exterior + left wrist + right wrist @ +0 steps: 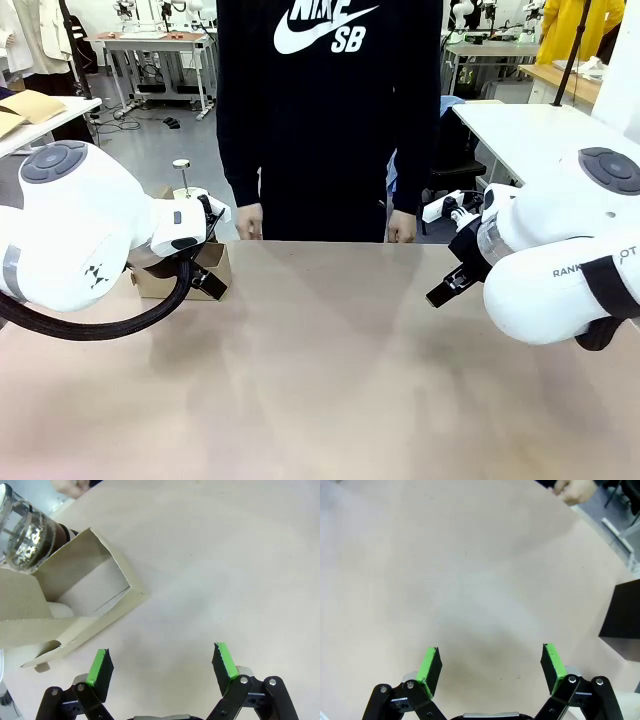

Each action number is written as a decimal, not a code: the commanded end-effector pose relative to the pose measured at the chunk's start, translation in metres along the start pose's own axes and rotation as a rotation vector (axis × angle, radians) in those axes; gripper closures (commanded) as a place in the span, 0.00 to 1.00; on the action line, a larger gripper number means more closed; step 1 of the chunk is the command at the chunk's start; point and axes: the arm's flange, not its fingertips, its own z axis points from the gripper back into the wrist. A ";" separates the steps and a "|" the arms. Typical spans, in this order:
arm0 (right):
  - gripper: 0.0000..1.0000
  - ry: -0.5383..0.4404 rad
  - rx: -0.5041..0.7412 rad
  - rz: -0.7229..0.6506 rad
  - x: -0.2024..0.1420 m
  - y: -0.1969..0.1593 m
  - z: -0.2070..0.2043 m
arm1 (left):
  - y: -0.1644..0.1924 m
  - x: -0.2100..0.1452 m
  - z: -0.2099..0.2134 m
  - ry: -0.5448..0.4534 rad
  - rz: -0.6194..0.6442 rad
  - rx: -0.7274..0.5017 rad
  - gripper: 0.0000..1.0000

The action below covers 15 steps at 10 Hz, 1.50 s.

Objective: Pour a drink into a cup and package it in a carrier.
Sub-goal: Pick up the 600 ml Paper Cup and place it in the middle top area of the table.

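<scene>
The brown cardboard carrier [75, 587] lies on the table at the upper left of the left wrist view, and in the front view the carrier [215, 268] sits behind my left arm. Beside it stands a clear glass carafe [20, 532] holding the dark drink [61, 533]. My left gripper [162, 664] hangs open over bare table just beside the carrier, with nothing between its green pads. Over bare tabletop on the right side, my right gripper [492, 669] is also open and holds nothing. The cup is out of view.
A person in a black hoodie stands at the far edge, hands [248, 220] resting by the table. A black box [624, 611] sits to the right of my right gripper. A white rounded shape [61, 611] shows through the carrier; I cannot tell what it is.
</scene>
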 end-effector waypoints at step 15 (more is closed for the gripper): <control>0.00 -0.804 0.137 0.116 -0.168 -0.271 0.121 | 0.000 0.000 0.000 0.000 -0.001 0.000 0.00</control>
